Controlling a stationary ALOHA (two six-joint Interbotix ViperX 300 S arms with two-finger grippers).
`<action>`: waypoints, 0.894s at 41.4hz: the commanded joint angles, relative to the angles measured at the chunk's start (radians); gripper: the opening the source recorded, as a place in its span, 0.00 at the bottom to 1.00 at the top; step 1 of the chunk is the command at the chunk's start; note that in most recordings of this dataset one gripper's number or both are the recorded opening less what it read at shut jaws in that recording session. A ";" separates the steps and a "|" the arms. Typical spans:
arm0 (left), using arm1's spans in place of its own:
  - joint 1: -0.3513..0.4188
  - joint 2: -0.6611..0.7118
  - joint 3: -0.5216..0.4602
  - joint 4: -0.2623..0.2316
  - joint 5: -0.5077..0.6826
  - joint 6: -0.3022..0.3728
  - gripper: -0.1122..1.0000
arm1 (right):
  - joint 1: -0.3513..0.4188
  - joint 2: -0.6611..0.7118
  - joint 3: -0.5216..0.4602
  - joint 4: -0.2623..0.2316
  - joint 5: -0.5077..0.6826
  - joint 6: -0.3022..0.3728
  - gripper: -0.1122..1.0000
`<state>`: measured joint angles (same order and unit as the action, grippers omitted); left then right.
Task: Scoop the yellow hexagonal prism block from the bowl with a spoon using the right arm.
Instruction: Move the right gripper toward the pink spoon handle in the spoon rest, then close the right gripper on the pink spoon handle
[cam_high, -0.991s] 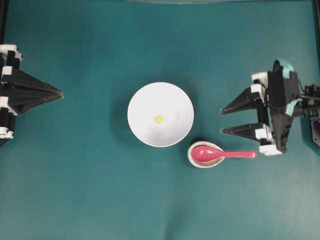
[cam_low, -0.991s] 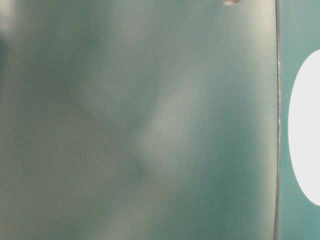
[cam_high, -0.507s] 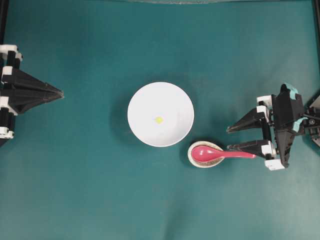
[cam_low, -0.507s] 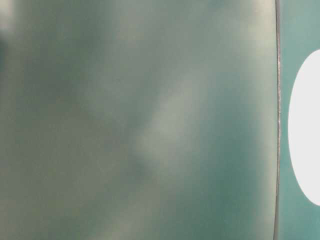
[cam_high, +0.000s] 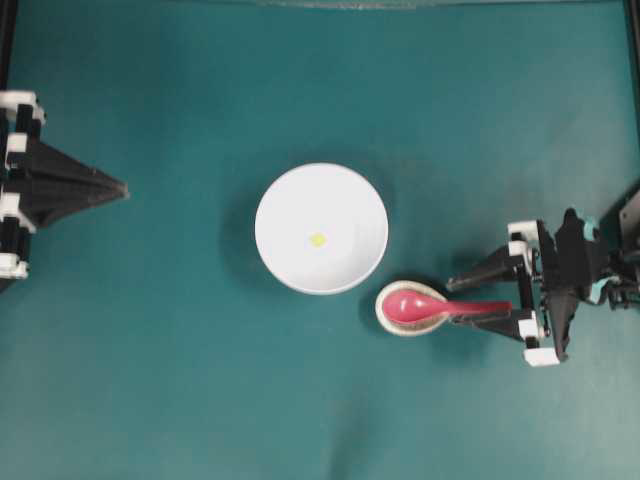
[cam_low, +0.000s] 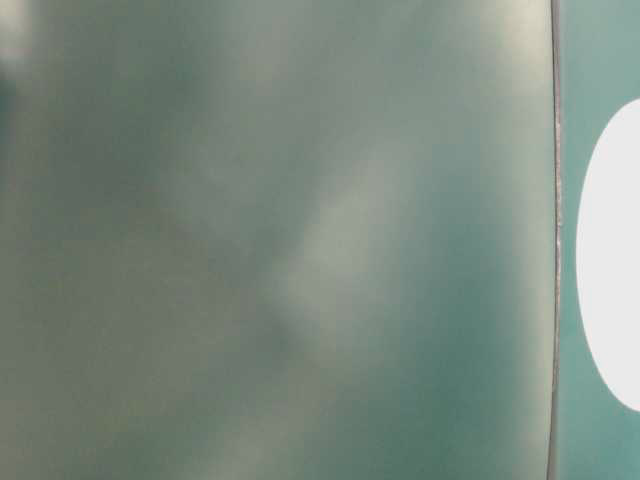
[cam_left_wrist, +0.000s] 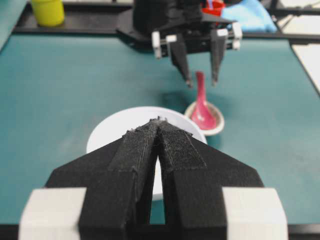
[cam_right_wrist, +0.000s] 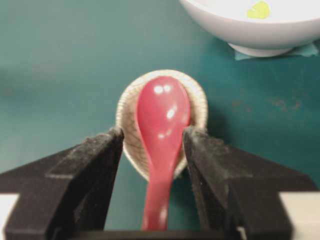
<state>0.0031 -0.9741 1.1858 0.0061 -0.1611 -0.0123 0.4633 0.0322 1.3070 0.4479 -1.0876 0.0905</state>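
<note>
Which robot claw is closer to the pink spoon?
The right one. The right gripper has its open fingers on either side of the spoon handle, not gripping it. The left gripper sits shut far across the table, beyond the bowl.

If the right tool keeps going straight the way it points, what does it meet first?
Probably the spoon: its handle already lies between the right tool's open jaws, the speckled rest just beyond. Height above the handle is unclear.

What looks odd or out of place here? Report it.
Only the table-level view: it is almost wholly a blurred grey-green haze, with just a sliver of the white bowl at its right edge. Elsewhere nothing stands out: the spoon rests in its speckled rest, nothing spilled.
</note>
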 joint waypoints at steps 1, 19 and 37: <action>0.000 0.009 -0.025 0.003 -0.005 -0.002 0.10 | 0.028 0.009 -0.005 0.021 -0.044 -0.002 0.61; 0.000 0.009 -0.025 0.003 0.005 -0.002 0.10 | 0.044 0.121 -0.012 0.060 -0.126 -0.002 0.61; 0.000 0.009 -0.025 0.002 0.015 -0.003 0.10 | 0.106 0.152 -0.008 0.147 -0.140 -0.002 0.56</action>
<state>0.0031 -0.9741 1.1858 0.0061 -0.1427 -0.0138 0.5599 0.1948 1.3008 0.5844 -1.2164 0.0905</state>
